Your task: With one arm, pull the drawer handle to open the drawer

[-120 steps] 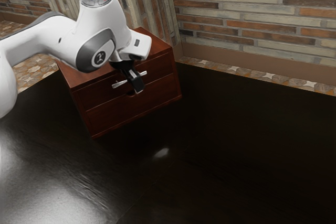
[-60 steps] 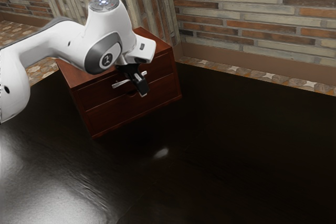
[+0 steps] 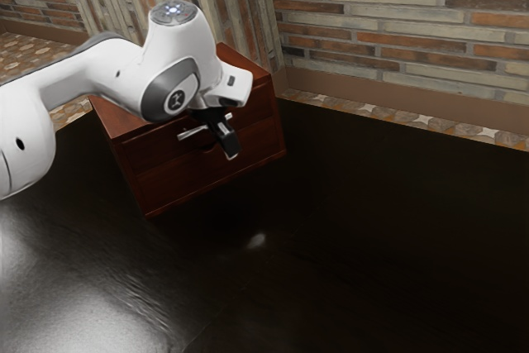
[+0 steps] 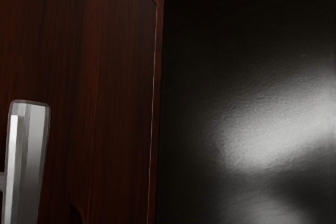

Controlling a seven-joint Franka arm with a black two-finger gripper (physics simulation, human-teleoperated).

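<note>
A small dark-red wooden cabinet [image 3: 157, 167] with two stacked drawers stands on the dark table, toward the exterior view's left. A silver bar handle [image 3: 191, 132] sits on the upper drawer front [image 3: 157, 145], which looks flush with the cabinet. My black gripper [image 3: 227, 143] hangs in front of the drawers, at the handle, over its part toward the exterior view's right. In the wrist view the wooden drawer front [image 4: 94, 103] is close, and the handle's end [image 4: 23, 161] lies to one side of the picture.
The dark glossy table [image 3: 355, 254] spreads out in front of the cabinet and toward the exterior view's right. A brick wall [image 3: 397, 31] runs behind, and my white arm [image 3: 99, 80] passes over the cabinet's top.
My hand has drifted toward the exterior view's right and slightly down, still at the handle. Cabinet, drawers and handle have not moved.
</note>
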